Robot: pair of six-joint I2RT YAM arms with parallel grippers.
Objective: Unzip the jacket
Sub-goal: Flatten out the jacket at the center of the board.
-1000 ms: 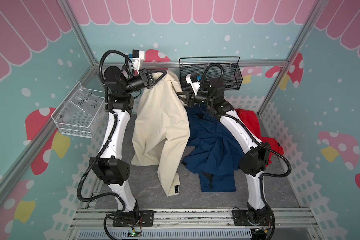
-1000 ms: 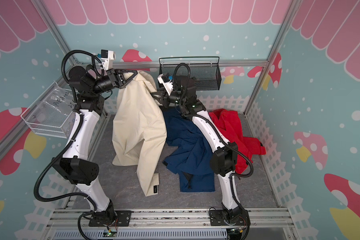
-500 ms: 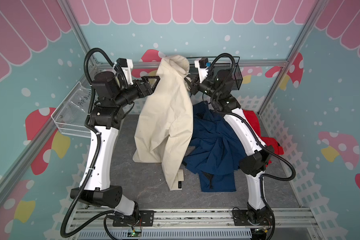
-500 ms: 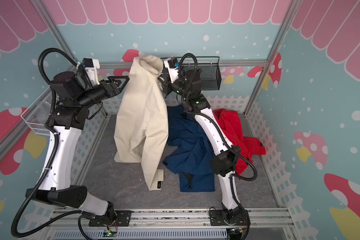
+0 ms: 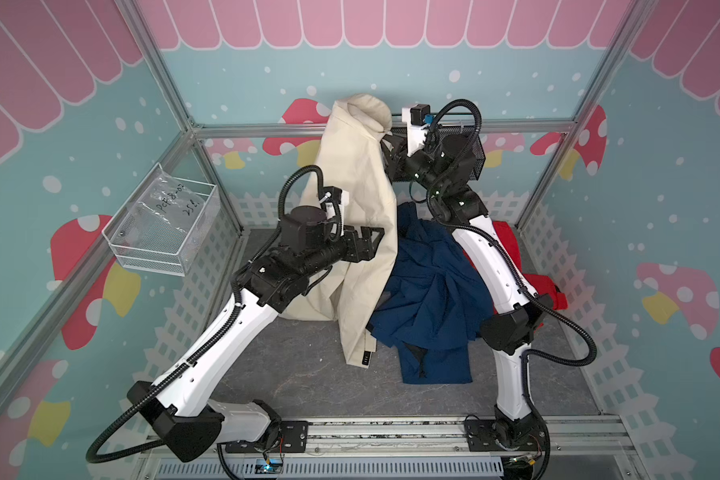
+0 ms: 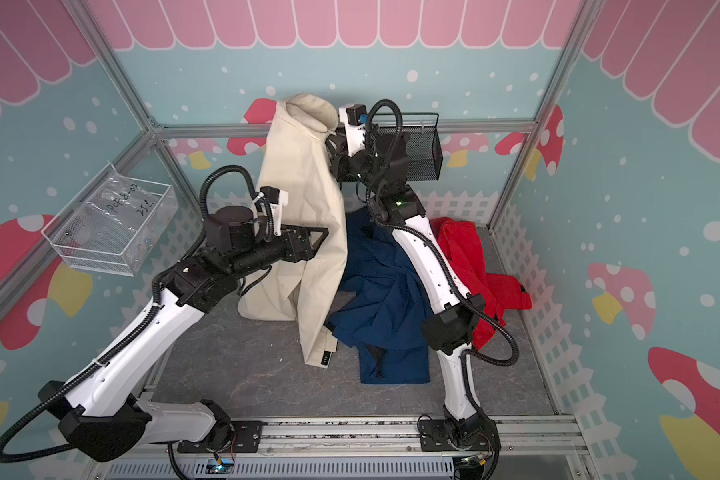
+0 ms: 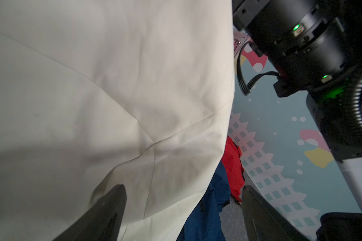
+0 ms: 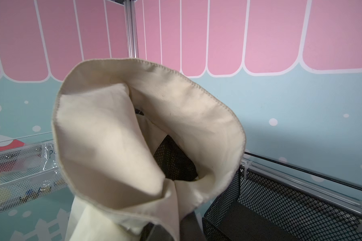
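A cream jacket (image 5: 350, 199) (image 6: 300, 178) hangs upright from its collar, its hem trailing on the grey floor. My right gripper (image 5: 385, 143) (image 6: 330, 143) (image 8: 171, 227) is shut on the jacket's collar, which folds open in front of the right wrist camera (image 8: 113, 146). My left gripper (image 5: 378, 235) (image 6: 323, 232) (image 7: 183, 192) is open at mid height against the jacket's right edge, holding nothing. In the left wrist view one finger (image 7: 111, 204) lies in front of the cream cloth (image 7: 92, 83). I cannot make out the zipper.
A blue garment (image 5: 429, 291) lies crumpled right of the jacket, with a red garment (image 5: 533, 286) behind the right arm. A black mesh basket (image 5: 472, 153) hangs on the back rail by the right gripper. A clear bin (image 5: 163, 228) is on the left wall.
My left gripper opened, let go of the jacket's top and dropped to mid height beside it. The right gripper lifted the collar higher.
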